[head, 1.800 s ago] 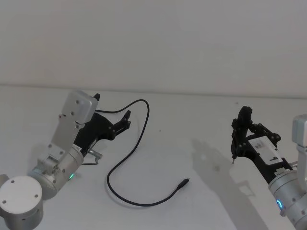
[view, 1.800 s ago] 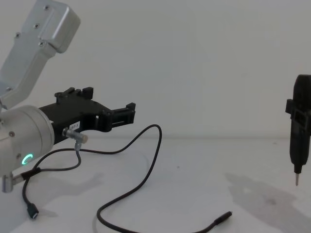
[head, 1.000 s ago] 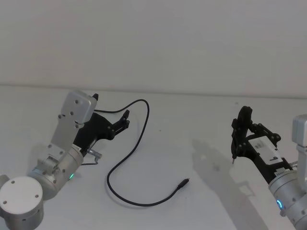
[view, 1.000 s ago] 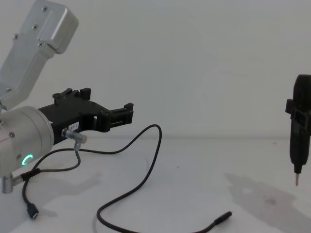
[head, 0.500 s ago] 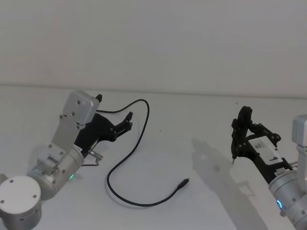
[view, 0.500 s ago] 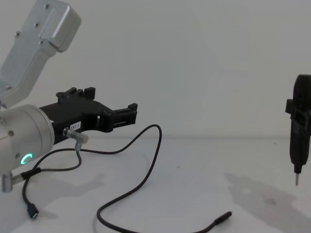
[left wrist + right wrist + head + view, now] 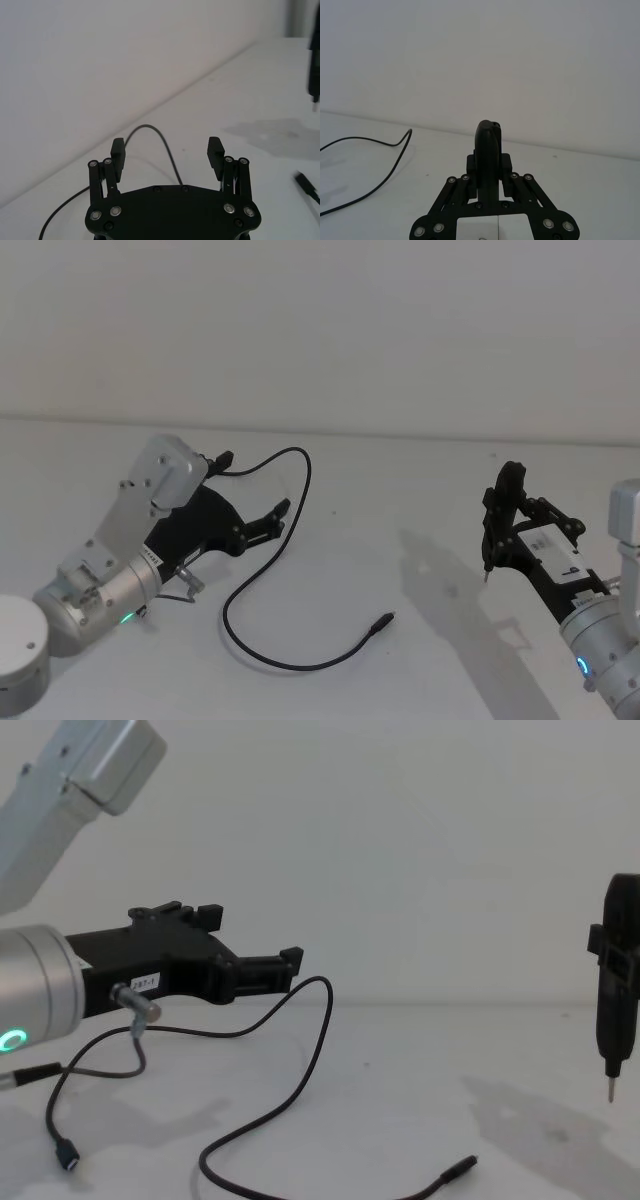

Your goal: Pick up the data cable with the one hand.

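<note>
The data cable [image 7: 225,615] lies in a loose black S on the white table, its slim straight plug [image 7: 383,621] pointing right. My left gripper [image 7: 255,483] hovers open just left of the cable's far loop [image 7: 145,127], and that loop appears in the gap between its fingers with nothing gripped. From the chest the left gripper [image 7: 250,938] hangs above the cable [image 7: 327,1020]. A small flat plug [image 7: 68,1156] rests near the table's front left. My right gripper [image 7: 488,165] is shut on a dark pen-shaped tool [image 7: 490,540], held off to the right.
A short grey wire with a silver cylindrical plug [image 7: 135,1002] dangles from my left wrist. The white table [image 7: 420,490] meets a plain wall at the back. The tool's thin metal tip [image 7: 611,1092] hangs above the table at the right.
My left arm has swung right, bringing the open gripper closer to the cable's far loop. The cable and the right arm stay where they were.
</note>
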Available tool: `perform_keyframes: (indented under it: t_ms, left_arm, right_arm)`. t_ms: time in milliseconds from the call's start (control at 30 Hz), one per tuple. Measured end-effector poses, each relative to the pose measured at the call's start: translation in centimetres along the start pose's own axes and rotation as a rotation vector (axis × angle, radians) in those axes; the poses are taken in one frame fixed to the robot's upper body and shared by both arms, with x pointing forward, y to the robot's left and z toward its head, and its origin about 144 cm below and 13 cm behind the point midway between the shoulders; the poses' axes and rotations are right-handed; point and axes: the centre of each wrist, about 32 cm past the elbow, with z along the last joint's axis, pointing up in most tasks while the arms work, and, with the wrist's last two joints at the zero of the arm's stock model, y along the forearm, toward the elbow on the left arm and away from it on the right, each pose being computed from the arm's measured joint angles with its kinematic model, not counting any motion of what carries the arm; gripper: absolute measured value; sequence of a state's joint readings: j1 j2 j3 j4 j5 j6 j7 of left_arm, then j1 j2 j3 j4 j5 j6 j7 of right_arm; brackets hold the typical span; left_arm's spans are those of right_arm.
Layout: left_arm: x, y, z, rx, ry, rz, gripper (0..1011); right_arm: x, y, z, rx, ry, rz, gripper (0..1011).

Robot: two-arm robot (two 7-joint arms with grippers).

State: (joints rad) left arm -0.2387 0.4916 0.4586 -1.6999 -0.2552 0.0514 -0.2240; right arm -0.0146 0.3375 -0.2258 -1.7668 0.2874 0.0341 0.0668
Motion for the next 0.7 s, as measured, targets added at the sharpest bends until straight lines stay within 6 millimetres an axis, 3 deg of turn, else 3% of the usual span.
perform_keyframes:
  t_ms: [700]
  left_arm:
    - [4.4,2.7,3.1,0.094,-0.045,-0.365,1001]
  right_arm:
    - [0.0,0.0,0.0,0.000,0.000,0.000,268]
